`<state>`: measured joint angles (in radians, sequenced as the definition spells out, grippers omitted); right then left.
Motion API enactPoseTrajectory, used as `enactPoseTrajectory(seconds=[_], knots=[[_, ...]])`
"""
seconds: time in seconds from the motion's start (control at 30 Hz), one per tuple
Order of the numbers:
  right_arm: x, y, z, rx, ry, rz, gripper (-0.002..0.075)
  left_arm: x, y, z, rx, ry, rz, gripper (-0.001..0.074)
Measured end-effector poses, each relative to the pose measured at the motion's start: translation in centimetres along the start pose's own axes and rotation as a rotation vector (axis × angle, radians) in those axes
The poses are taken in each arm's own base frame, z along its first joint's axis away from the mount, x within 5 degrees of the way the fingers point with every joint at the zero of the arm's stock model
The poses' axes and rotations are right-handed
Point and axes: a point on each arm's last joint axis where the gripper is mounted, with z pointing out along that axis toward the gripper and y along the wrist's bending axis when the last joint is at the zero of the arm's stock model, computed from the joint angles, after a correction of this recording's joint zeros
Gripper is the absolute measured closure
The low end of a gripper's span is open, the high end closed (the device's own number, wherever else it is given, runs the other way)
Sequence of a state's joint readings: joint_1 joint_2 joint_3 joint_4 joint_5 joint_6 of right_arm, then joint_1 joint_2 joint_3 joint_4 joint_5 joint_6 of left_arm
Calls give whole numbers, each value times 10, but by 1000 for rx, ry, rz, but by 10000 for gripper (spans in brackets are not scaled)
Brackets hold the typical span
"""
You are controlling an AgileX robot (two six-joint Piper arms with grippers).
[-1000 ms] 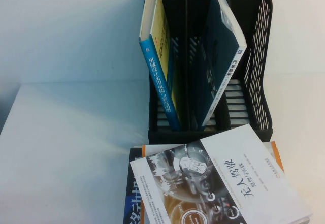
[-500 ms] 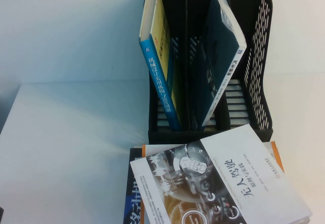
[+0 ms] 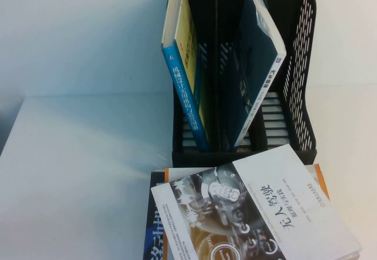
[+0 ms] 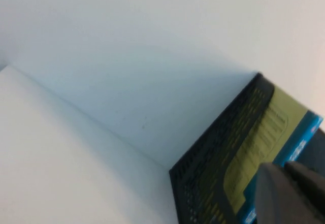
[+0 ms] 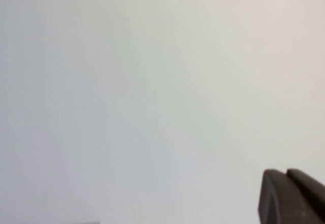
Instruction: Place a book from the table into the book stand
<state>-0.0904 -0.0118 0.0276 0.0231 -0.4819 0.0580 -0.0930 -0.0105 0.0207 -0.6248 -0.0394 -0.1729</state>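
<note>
The book, white with a dark dashboard photo and a black Chinese title, lies flat on top of a stack at the front of the white table. The black book stand stands upright just behind it. Neither arm shows in the high view. My left gripper is shut and empty, off to the side of the stand's perforated wall. My right gripper is shut and empty, with only a plain white surface before it.
A blue and yellow book leans in the stand's left slot and also shows in the left wrist view. A dark teal book leans in the middle. Bare slats show at the right. A dark blue book lies under the white one.
</note>
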Motion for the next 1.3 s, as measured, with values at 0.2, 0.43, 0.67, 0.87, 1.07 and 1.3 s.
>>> enactPoseTrajectory(seconds=[0.2,0.43,0.67,0.87,1.07,1.3], knots=[[-44,3,-4,-32,-386,43,729,-12,-2,-1,28,-131,-132,738],[-122,11,1,-53,-516,40,729,-32,-20,-5,99,-225,-80,738],[-171,17,23,-27,-306,-58,729,-63,-63,-4,119,-145,230,738],[-170,19,61,-20,109,-163,729,-72,-81,34,-18,153,407,738],[-130,16,67,-32,611,-190,729,-63,-79,62,-60,310,442,738],[-107,21,58,-102,763,-87,729,-61,-78,62,-67,346,479,738]])
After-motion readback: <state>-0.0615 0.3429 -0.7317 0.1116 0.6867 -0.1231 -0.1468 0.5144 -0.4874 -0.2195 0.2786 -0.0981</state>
